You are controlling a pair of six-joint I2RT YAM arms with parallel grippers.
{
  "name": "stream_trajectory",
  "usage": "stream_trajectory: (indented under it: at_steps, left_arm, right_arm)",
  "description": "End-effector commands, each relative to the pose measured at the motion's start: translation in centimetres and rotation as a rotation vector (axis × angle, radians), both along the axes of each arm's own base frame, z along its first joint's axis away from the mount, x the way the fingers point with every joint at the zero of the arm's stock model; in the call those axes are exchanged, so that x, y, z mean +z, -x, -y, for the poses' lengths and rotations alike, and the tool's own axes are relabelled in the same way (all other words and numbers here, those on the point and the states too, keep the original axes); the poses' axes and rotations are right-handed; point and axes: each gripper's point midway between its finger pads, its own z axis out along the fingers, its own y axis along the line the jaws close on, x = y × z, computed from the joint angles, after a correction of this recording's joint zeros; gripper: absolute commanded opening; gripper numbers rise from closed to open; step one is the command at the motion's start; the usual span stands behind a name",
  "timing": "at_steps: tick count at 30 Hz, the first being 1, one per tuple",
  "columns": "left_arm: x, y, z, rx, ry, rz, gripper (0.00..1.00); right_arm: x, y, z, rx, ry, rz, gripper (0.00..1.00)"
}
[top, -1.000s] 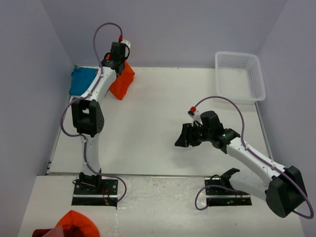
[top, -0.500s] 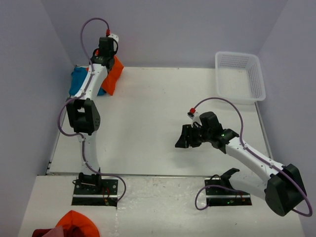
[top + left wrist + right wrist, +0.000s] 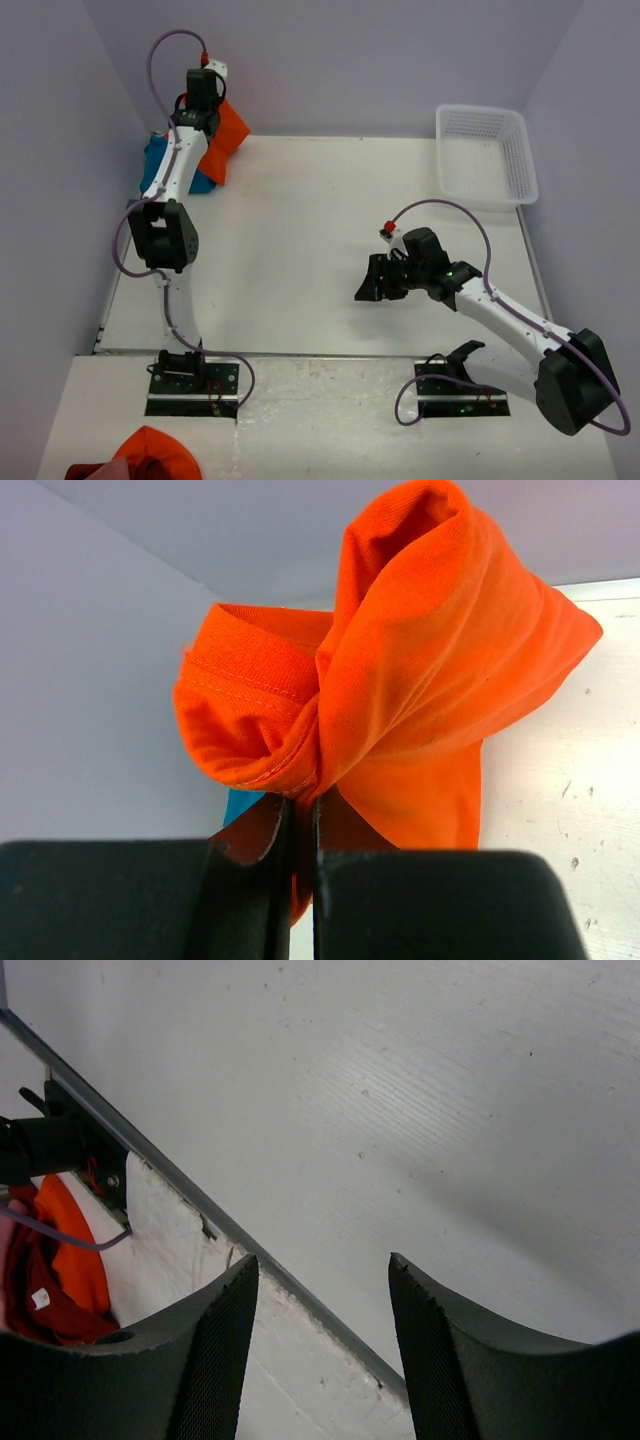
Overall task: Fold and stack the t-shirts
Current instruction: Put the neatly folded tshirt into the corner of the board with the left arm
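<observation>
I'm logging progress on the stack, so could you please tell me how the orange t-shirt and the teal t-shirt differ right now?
The orange t-shirt is pinched, bunched up, in the shut left gripper; the teal t-shirt lies ungripped on the table. The orange t-shirt shows almost fully, while the teal t-shirt is partly hidden behind the left arm and the orange cloth. Both are at the table's far left corner.
</observation>
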Motion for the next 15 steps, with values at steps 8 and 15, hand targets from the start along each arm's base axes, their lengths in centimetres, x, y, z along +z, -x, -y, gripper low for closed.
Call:
stream_trajectory:
  at_steps: [8, 15]
  left_arm:
    - [4.0, 0.0, -3.9, 0.048, 0.015, 0.125, 0.00]
    - [2.2, -0.1, -6.8, 0.089, 0.035, 0.108, 0.00]
  right_arm:
    - [-0.1, 0.5, 0.1, 0.001, 0.002, -0.007, 0.56]
    - [-0.1, 0.4, 0.2, 0.004, 0.012, -0.013, 0.56]
